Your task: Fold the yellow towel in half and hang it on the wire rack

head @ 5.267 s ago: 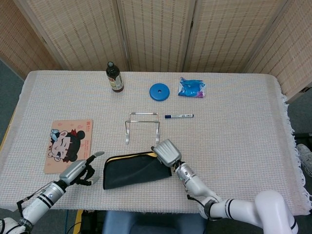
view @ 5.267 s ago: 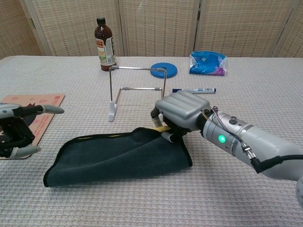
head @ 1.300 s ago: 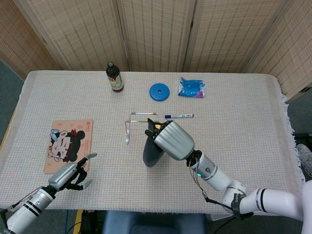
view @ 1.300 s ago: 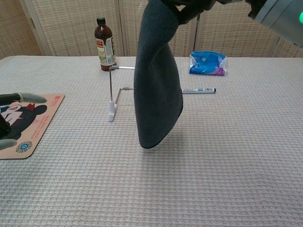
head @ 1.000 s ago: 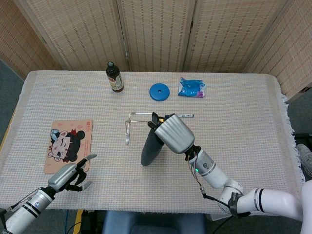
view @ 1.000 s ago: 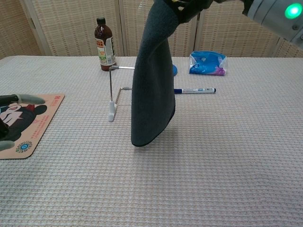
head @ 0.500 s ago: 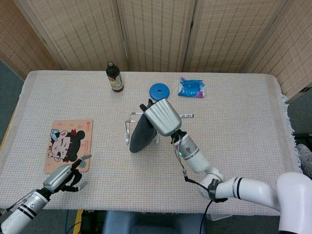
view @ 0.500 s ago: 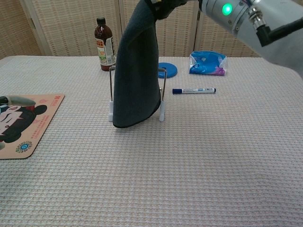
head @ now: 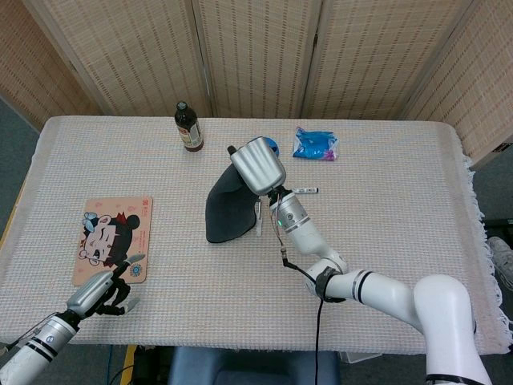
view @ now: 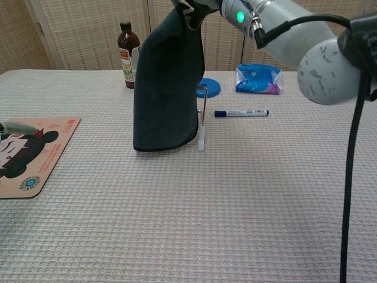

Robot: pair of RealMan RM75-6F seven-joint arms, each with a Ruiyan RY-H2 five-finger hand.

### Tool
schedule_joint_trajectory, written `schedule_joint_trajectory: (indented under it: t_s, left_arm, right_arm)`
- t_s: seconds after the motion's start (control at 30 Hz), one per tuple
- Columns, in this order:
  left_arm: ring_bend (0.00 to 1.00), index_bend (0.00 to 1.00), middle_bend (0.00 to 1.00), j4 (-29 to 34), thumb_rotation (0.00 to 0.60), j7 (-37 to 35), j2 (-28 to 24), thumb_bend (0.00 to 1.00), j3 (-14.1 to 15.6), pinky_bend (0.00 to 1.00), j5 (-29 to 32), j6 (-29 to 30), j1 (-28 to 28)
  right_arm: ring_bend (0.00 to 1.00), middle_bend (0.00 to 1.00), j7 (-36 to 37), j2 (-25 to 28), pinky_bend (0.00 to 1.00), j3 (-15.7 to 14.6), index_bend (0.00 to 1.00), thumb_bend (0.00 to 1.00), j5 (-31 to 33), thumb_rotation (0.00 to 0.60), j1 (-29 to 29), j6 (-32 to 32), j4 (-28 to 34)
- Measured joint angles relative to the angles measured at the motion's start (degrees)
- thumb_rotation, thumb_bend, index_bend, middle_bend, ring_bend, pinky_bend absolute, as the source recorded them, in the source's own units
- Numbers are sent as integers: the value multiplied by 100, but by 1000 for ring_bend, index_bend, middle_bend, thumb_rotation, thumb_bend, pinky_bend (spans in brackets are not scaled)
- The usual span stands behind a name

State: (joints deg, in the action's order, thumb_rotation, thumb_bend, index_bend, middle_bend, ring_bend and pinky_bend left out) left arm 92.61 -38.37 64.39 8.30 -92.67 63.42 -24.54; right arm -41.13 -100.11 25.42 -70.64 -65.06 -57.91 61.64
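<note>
while the right hand (head: 256, 164) is gripping the top edge of the folded towel (head: 228, 210) above the wire rack (view: 202, 121), these are the risks:

right hand: it is closing its fingers on the towel's upper edge, high over the rack; the chest view is cutting off most of it at the top edge.
left hand: the left hand (head: 101, 291) is hovering empty near the table's front left corner, fingers apart, just off the cartoon mat (head: 112, 237).
towel: it is hanging dark side out in front of the rack, hiding the bar and the left post; only the right post is showing.
snag risk: if the hand is lowering too early, the cloth is likely bunching on the near side instead of draping over the bar.
tip risk: the rack is looking light, so a dragging hem may be pulling it over.
neighbours: the pen (view: 241, 112), blue lid (view: 209, 87) and bottle (view: 128, 54) are standing near enough to get brushed.
</note>
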Motion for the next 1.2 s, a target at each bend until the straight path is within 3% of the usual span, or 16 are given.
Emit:
schedule_joint_trajectory:
  t_s: [0.53, 0.77, 0.83, 1.0, 1.07, 1.2]
  left_arm:
    - [729, 0, 913, -42, 600, 27, 21, 424, -45, 918, 191, -127, 64]
    - [729, 0, 913, -108, 600, -9, 52, 424, -81, 919, 257, -189, 69]
    - [729, 0, 913, -130, 600, -21, 65, 424, -89, 919, 268, -214, 68]
    - [729, 0, 913, -146, 600, -30, 67, 424, -110, 919, 279, -229, 70]
    - [729, 0, 913, -136, 600, -18, 60, 424, -120, 919, 277, -226, 71]
    - [729, 0, 913, -95, 600, 12, 44, 423, -135, 919, 269, -226, 69]
  right_arm:
    - [995, 898, 1535, -1185, 1000, -158, 802, 503, -26, 600, -1006, 787, -2970]
    - [995, 880, 2017, -1623, 1000, -209, 793, 496, -32, 600, -1380, 1136, -3976]
    - [995, 880, 2104, -1728, 1000, -213, 739, 479, -13, 600, -1468, 1243, -4205]
    - [986, 863, 2186, -1900, 1000, -183, 222, 371, 109, 600, -1611, 1494, -4559]
    - [985, 862, 2216, -1928, 1000, -155, 93, 352, 169, 600, -1646, 1536, -4615]
    - [981, 851, 2269, -1891, 1000, -168, 1, 350, 177, 600, -1631, 1503, -4604]
